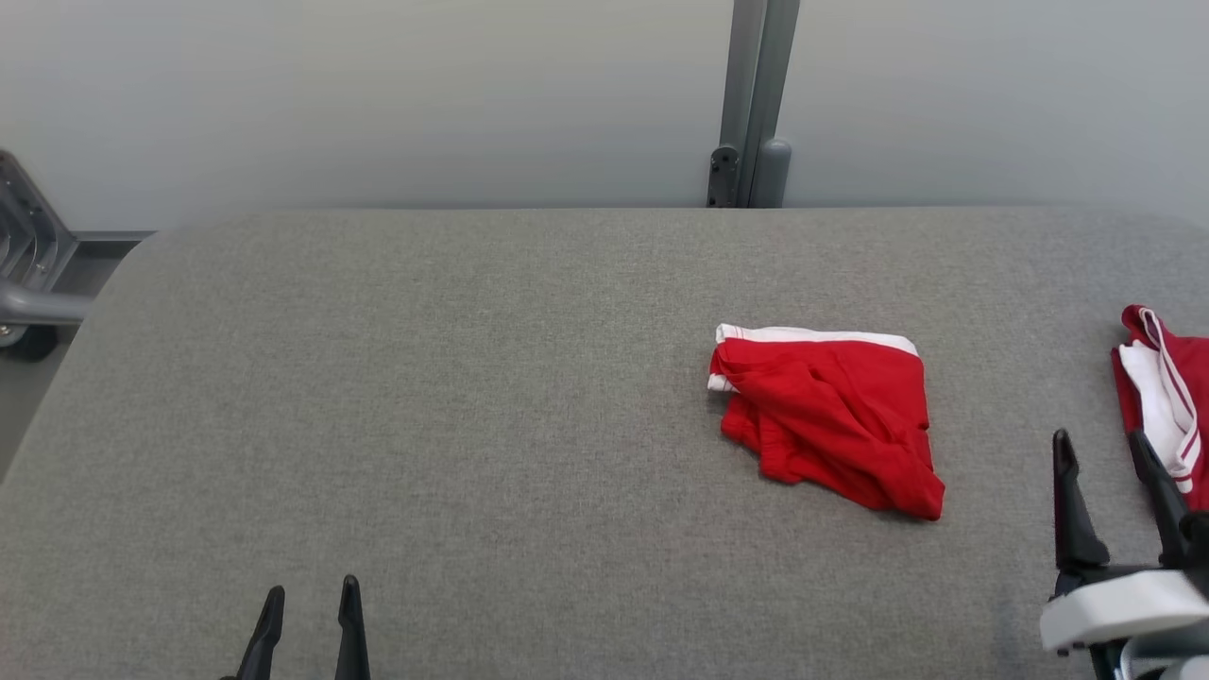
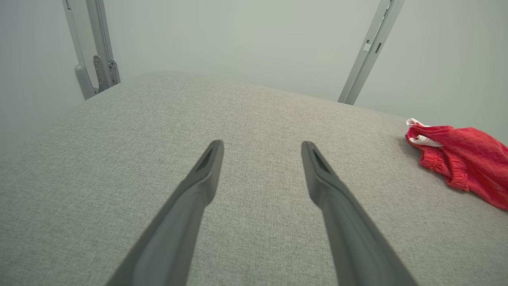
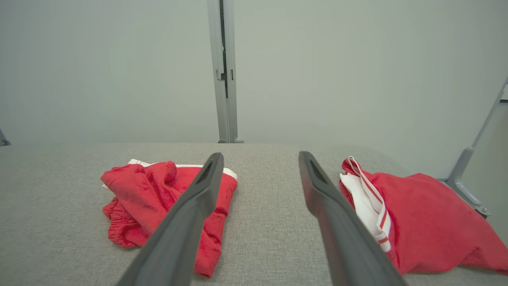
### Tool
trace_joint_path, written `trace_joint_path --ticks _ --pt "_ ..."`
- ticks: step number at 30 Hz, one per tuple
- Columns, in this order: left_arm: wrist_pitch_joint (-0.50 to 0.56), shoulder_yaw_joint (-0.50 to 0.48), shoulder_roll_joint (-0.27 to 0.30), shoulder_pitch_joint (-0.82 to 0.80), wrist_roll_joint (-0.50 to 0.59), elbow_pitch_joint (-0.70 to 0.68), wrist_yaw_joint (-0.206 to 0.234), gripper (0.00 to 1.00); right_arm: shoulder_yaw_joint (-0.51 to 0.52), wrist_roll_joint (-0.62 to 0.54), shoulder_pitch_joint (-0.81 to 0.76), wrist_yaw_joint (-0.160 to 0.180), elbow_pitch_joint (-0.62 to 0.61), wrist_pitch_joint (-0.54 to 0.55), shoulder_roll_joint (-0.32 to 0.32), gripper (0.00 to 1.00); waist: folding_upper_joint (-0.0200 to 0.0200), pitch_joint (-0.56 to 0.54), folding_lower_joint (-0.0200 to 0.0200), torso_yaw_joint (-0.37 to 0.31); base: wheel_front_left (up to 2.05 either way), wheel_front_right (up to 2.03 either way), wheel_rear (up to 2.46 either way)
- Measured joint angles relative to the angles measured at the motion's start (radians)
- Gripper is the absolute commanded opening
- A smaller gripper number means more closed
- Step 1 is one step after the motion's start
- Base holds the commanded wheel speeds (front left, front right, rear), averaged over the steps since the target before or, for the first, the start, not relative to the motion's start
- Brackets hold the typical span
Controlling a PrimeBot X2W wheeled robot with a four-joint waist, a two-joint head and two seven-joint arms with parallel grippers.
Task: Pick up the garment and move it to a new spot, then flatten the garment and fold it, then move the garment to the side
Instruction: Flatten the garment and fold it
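The red shorts (image 1: 831, 425), loosely folded with the white waistband showing, are lying right of centre on the grey table (image 1: 472, 378). A second red-and-white garment (image 1: 1171, 397) is sitting at the right edge. The left tool (image 1: 312, 586) is hovering at lower left, released. The right tool (image 1: 1100, 436), at lower right just beside that second garment, is also standing released, gripping nothing.

Head high, wrists low, sharing central garment (image 1: 831, 416)
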State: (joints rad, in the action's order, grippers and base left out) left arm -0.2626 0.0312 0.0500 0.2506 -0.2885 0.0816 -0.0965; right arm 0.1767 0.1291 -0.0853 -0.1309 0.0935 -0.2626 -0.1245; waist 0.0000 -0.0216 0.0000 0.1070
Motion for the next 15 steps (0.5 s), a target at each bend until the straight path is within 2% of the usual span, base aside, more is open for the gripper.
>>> trace_joint_path --ticks 3,8,15 --pt "0.000 0.007 0.000 -0.010 0.000 -0.006 -0.001 1.00 -0.034 0.022 0.080 0.000 0.067 0.000 -0.073 0.00 0.0000 0.020 0.0000 0.005 0.00 0.00 0.00" --pt "0.000 0.041 0.000 -0.087 0.021 0.003 -0.016 1.00 -0.113 0.018 0.314 0.000 0.244 0.068 -0.168 0.00 0.0000 0.085 0.0000 0.016 0.00 0.00 0.00" --pt "0.000 0.061 0.000 -0.140 0.019 0.019 -0.024 1.00 -0.226 0.021 0.467 0.000 0.515 0.071 -0.156 0.00 0.0000 0.159 0.0000 0.055 0.00 0.00 0.00"
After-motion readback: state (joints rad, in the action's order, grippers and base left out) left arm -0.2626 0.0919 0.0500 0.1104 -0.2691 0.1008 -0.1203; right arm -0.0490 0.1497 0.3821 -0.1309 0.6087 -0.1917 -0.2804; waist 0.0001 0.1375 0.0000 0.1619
